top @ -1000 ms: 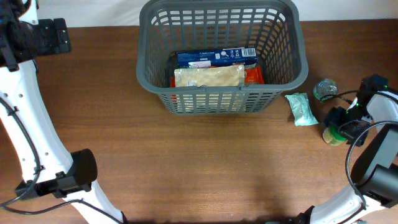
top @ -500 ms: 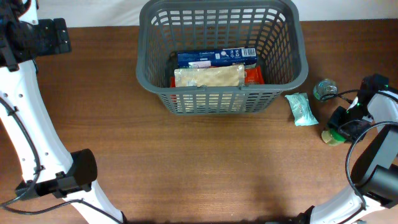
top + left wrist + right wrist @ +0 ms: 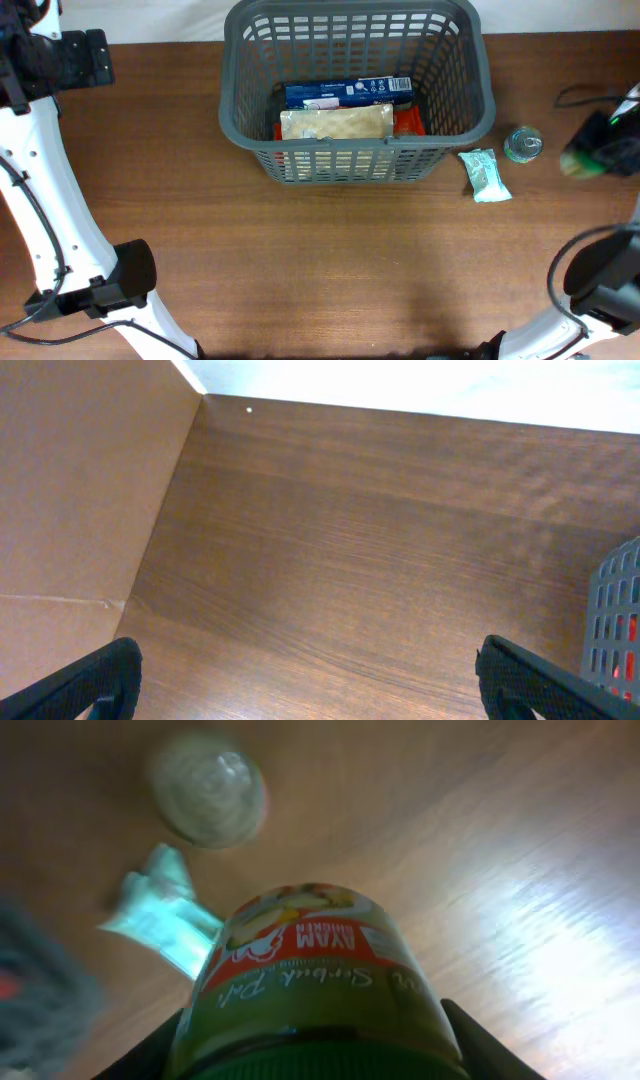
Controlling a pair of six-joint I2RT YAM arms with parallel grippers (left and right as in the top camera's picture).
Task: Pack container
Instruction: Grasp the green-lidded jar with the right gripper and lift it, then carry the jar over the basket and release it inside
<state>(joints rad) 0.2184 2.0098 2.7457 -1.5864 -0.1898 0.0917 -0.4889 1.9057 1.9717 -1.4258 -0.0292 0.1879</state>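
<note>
My basket [image 3: 350,160] sits at the far middle of the table [image 3: 300,260], a big dark grey plastic one, rectangular with rounded corners, slotted lattice walls and a thick rim. Inside it I see a blue box [image 3: 345,92] along the far side, a beige packet [image 3: 335,123] lying just in front of it, and a red packet [image 3: 408,121] showing at the packet's right end.

Just right of the basket on the wood lies a pale green sachet [image 3: 485,175], and a little further right a small round tin [image 3: 522,143], the two near each other but apart. Beyond those, at the right edge of the overhead view, my right pincer [image 3: 600,150] is only a dark and green blur. The right wrist view fills that in: the right pincer [image 3: 315,1060] is grasping a jar [image 3: 315,980] with a green lid and a red label, held above the table. The sachet [image 3: 165,910] and the tin [image 3: 207,788] lie below it, and a grey smear at the left edge is likely the basket, too blurred for me to be sure.

The left wrist view shows my left pincer [image 3: 300,690] released, its fingers [image 3: 85,680] spread wide over bare wood with nothing between them. It also gives me a brown cardboard panel [image 3: 80,490] on the left and a sliver of the basket's wall [image 3: 618,615] at the right edge
</note>
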